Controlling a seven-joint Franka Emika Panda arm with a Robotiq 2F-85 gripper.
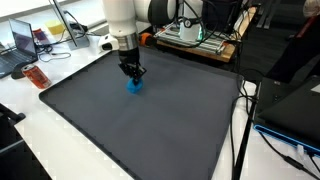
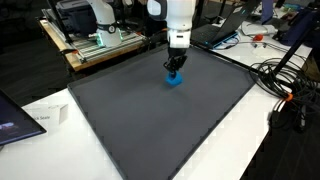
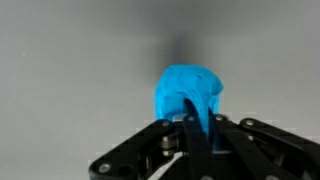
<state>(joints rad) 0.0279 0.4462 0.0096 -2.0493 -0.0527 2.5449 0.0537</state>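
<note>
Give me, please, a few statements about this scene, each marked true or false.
1. The blue object is held above the dark mat. True.
2. The gripper stands at the mat's edge. False: it is well inside the mat, holding the blue object.
3. Several things lie on the mat. False: nothing lies there.
4. Cables lie beside the mat. True.
5. The gripper's fingers are spread wide. False: in the wrist view they stand close together at the blue object.

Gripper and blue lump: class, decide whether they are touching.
Touching. The wrist view shows the gripper pinching into the blue lump, with no gap between them.
</note>
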